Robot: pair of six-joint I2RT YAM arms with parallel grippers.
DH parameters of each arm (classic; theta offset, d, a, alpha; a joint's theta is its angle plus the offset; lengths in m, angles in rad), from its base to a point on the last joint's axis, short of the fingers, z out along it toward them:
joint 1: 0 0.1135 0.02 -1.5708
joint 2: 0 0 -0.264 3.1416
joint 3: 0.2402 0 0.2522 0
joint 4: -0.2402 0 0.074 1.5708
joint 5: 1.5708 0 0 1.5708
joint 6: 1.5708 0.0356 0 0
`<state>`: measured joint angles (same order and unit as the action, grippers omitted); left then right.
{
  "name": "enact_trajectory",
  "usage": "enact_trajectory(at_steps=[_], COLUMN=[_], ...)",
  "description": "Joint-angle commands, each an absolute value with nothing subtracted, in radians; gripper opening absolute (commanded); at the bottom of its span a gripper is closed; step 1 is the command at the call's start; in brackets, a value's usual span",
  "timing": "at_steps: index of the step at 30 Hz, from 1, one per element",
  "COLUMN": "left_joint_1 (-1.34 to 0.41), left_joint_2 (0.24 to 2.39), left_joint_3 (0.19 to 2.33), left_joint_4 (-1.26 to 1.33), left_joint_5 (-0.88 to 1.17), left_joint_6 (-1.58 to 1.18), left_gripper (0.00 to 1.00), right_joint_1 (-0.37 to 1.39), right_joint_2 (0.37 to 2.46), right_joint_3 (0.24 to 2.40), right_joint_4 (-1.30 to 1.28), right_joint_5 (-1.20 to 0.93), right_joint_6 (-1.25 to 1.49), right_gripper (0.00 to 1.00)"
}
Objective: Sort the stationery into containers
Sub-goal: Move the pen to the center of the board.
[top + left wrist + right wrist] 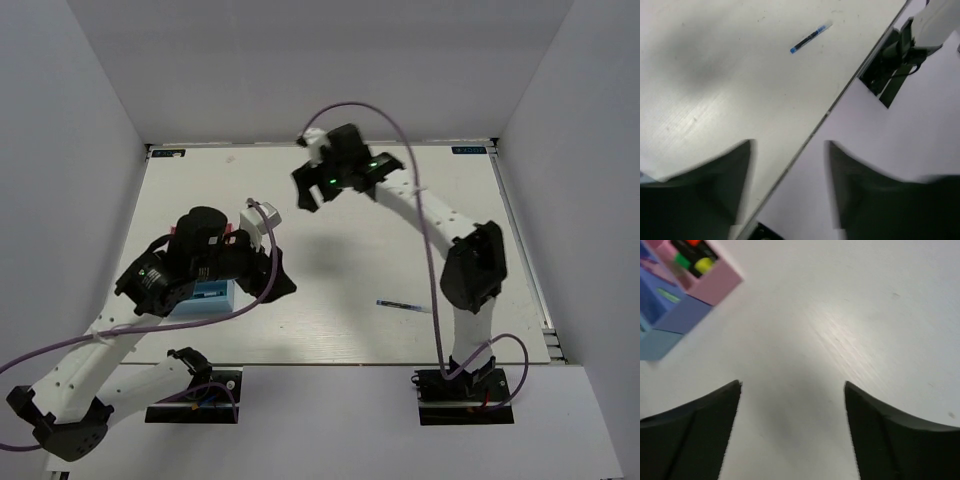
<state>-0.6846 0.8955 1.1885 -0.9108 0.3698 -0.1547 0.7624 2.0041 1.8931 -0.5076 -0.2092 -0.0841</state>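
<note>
Lying alone at four o'clock: a blue pen [403,305], seemingly not yet sorted. Hovering at eight o'clock just beside the blue box [210,293] with the left gripper [787,145], jaws wide, gripping nothing. Farther, near twelve o'clock, hanging the right gripper [792,390] equally wide and empty, probably free for that pen. Sitting inside the pink box [715,285]: highlighters [702,264].
</note>
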Motion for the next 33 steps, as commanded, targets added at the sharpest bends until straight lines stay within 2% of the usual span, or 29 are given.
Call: enact_trajectory(at_steps=[1, 2, 4, 6, 7, 10, 11, 16, 23, 26, 27, 28, 29, 32, 33], left_joint_1=[-0.710, -0.721, -0.774, -0.814, -0.877, -0.949, -0.972, -0.989, -0.974, -0.989, -1.000, -1.003, -1.006, -1.012, -1.017], left_joint_2=[0.913, 0.923, 0.985, 1.089, 1.151, 1.311, 1.342, 1.573, 1.808, 1.903, 1.925, 1.974, 2.024, 2.084, 2.112], left_joint_3=[1.119, 1.106, 1.091, 1.127, 1.146, 1.247, 1.265, 1.422, 1.604, 1.664, 1.711, 1.736, 1.788, 1.842, 1.871], left_joint_4=[-0.818, -0.786, -0.744, -0.741, -0.742, -0.755, -0.759, -0.778, -0.827, -0.830, -0.845, -0.854, -0.876, -0.861, -0.870], left_joint_5=[0.459, 0.450, 0.434, 0.385, 0.365, 0.287, 0.264, 0.302, 0.402, 0.379, 0.321, 0.298, 0.275, 0.262, 0.268], left_joint_6=[-0.095, -0.072, -0.051, 0.026, 0.061, 0.155, 0.172, 0.180, 0.228, 0.287, 0.291, 0.294, 0.299, 0.293, 0.299], left_gripper=[0.91, 1.00, 1.00, 1.00, 1.00, 1.00, 1.00, 1.00, 1.00, 0.86, 0.76, 0.54, 0.52, 0.62, 0.62], right_joint_1=[0.596, 0.536, 0.433, 0.401, 0.362, 0.322, 0.304, 0.218, 0.080, 0.023, -0.027, -0.041, -0.054, -0.116, -0.135], right_joint_2=[1.889, 1.840, 1.738, 1.603, 1.571, 1.450, 1.409, 1.263, 1.215, 1.187, 1.186, 1.181, 1.164, 1.151, 1.150], right_joint_3=[1.772, 1.743, 1.575, 1.417, 1.389, 1.286, 1.226, 1.117, 1.051, 1.026, 1.022, 1.019, 1.009, 0.983, 0.979], right_joint_4=[-0.689, -0.727, -0.707, -0.703, -0.713, -0.744, -0.744, -0.729, -0.716, -0.686, -0.672, -0.667, -0.655, -0.643, -0.646], right_joint_5=[-0.331, -0.360, -0.468, -0.570, -0.584, -0.615, -0.609, -0.565, -0.519, -0.535, -0.543, -0.560, -0.567, -0.606, -0.610], right_joint_6=[-0.061, -0.070, -0.087, -0.153, -0.170, -0.236, -0.241, -0.262, -0.253, -0.250, -0.247, -0.233, -0.229, -0.218, -0.218], right_gripper=[0.91, 0.91, 0.91, 0.85, 0.72, 0.46, 0.34, 0.32, 0.32, 0.32, 0.26, 0.22, 0.18, 0.17, 0.17])
